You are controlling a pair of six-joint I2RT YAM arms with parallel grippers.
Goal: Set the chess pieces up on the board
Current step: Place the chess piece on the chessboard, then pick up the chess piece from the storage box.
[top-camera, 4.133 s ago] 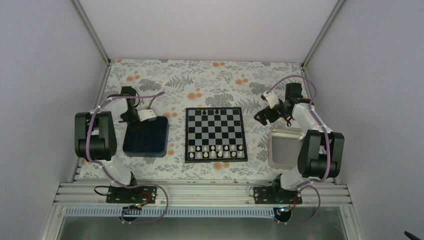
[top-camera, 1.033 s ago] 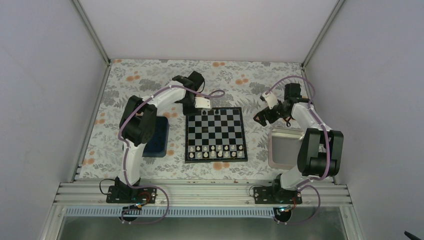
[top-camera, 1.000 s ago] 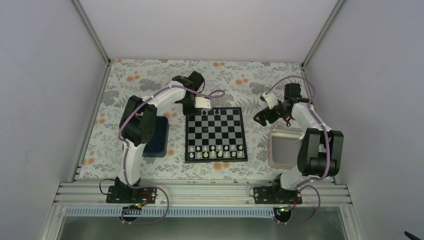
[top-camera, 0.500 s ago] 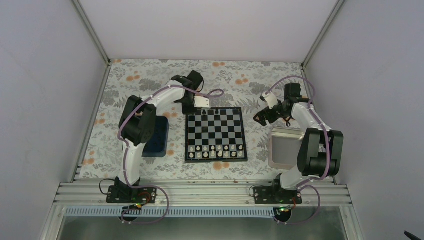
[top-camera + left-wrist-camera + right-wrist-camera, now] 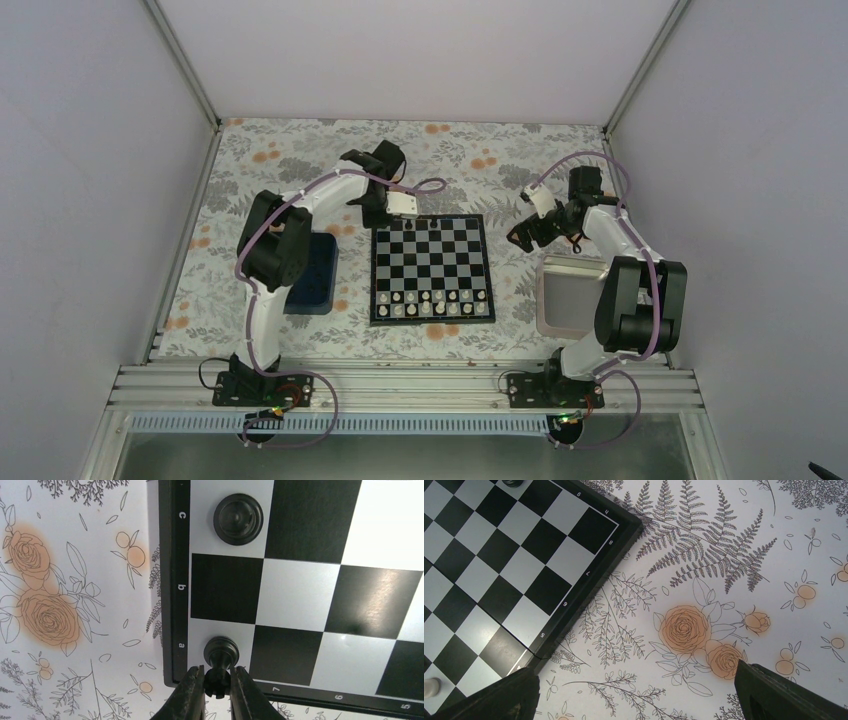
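The board [image 5: 431,262] lies mid-table, with white pieces [image 5: 430,305] filling its two near rows. My left gripper [image 5: 218,682] is shut on the head of a black rook [image 5: 220,652]. The rook's base rests on the pale corner square at the board's far left [image 5: 300,587]. Another black piece [image 5: 238,518] stands two squares along the same edge. In the top view the left gripper [image 5: 387,221] hangs over that corner. My right gripper [image 5: 639,700] is open over the floral cloth beside the board's right edge [image 5: 499,555], and it holds nothing.
A dark blue tray [image 5: 318,270] sits left of the board, partly under the left arm. A silver metal tray [image 5: 570,295] lies to the right, below the right gripper [image 5: 522,235]. Grey walls close in the table on three sides.
The left arm has swung from over the blue tray to the board's far-left corner, carrying the black rook. In the last second it only edged slightly. The right arm has not moved.
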